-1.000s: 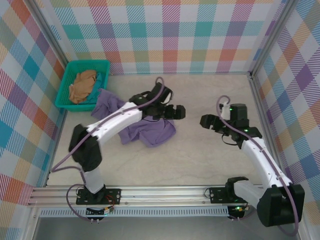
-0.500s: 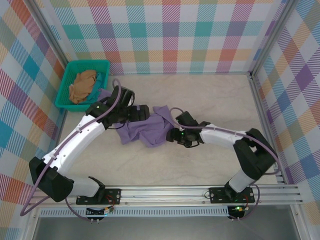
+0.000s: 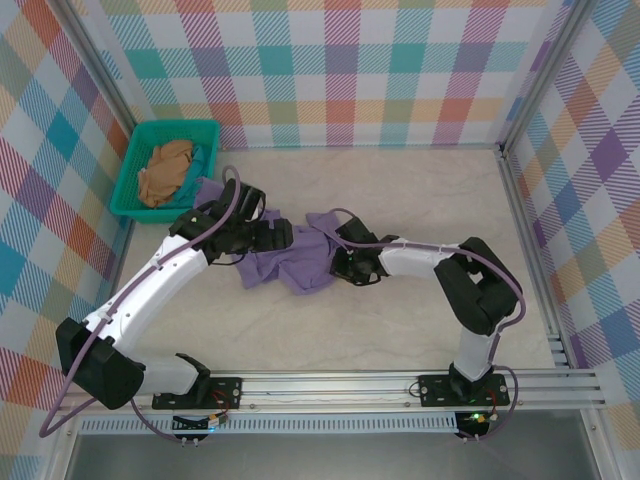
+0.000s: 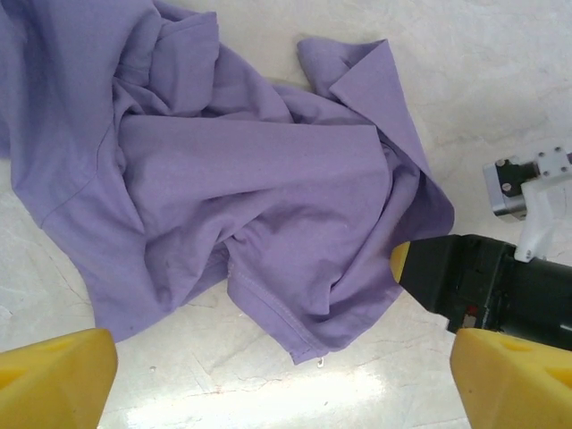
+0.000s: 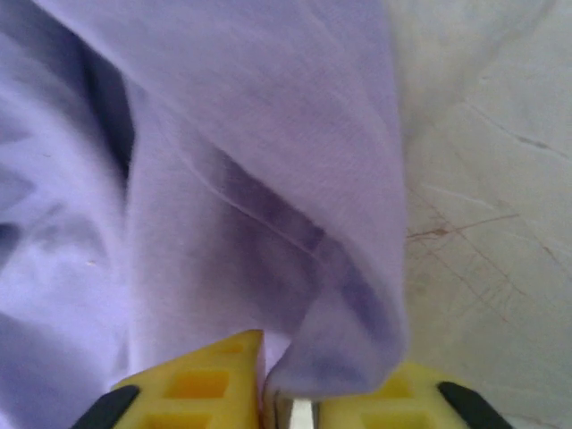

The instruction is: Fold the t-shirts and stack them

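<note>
The lavender t-shirt (image 3: pixel 297 262) lies crumpled on the table left of centre, and spreads wide in the left wrist view (image 4: pixel 241 188). My left gripper (image 3: pixel 278 237) hovers over its left part, open, with its yellow fingertips (image 4: pixel 54 380) far apart and nothing between them (image 4: pixel 281 380). My right gripper (image 3: pixel 345 263) is at the shirt's right edge, shut on a fold of the lavender cloth (image 5: pixel 295 214); its jaws (image 5: pixel 288 404) pinch the hem. The left wrist view shows that gripper (image 4: pixel 487 281) as black. The tan t-shirt (image 3: pixel 165 170) lies bunched in the basket.
A teal plastic basket (image 3: pixel 205 128) stands at the back left, with a corner of the lavender shirt touching its right side. Checked walls enclose the table on three sides. Bare marbled tabletop (image 3: pixel 430 190) stretches to the right and front.
My right arm swung in from the right and closed on the shirt's right edge. My left gripper drew back leftward over the shirt.
</note>
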Controlling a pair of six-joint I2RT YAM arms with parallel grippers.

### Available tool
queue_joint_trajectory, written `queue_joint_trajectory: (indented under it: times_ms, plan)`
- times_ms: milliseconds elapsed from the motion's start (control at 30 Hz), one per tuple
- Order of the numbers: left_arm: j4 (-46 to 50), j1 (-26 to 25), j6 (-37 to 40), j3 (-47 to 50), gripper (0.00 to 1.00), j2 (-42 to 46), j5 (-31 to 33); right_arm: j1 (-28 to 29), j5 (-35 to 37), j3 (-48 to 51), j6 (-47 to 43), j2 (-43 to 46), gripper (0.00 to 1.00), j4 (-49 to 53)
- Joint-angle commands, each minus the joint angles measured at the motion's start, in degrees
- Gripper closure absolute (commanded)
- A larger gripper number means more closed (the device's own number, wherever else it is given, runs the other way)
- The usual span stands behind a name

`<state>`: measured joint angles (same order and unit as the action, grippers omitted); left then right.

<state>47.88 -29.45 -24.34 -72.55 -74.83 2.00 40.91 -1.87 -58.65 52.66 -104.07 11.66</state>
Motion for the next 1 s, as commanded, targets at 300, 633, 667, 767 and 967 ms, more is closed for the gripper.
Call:
queue_joint_trajectory:
  times_ms: [300,633,667,767,967]
  plan:
    - [1.6,0.5,1.9,-0.7,0.13,0.6,-2.4,-0.5,18.2,-1.2,-10.4,11.1,1.0,21.9]
    - [2.6,-0.2,2.1,0.0,0.16,-1.2,-6.0,-13.3,31.5,-3.4,-32.2,16.1,1.0,32.5]
    - [2.5,-0.3,2.1,0.3,0.16,-1.3,-6.0,-15.1,32.1,-3.9,-34.0,15.7,1.0,32.4]
    - [2.4,-0.8,1.7,1.2,0.17,-1.5,-6.0,-20.5,34.5,-6.2,-38.8,13.8,1.0,31.2]
    - [3.1,-1.4,1.5,1.1,0.17,-2.4,-5.5,-27.2,36.1,-15.0,-44.5,5.4,1.0,29.0]
